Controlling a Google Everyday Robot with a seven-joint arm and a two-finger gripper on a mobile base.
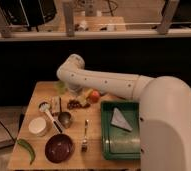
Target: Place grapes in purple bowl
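The grapes (75, 104), a small dark reddish-purple cluster, lie on the wooden table (96, 159) near its middle back. The purple bowl (59, 148) sits empty at the front left of the table. My white arm reaches in from the right, bends at the back and comes down over the grapes. My gripper (77, 93) hangs well above and behind the grapes, largely hidden by the arm's wrist.
An orange-red fruit (94, 95) lies right of the grapes. A metal cup (65, 119), a spoon (49, 112), a white round container (38, 126), a green pepper (27, 149) and a fork (84, 137) surround the bowl. A green tray (109, 145) holding a white napkin (120, 119) stands at the right.
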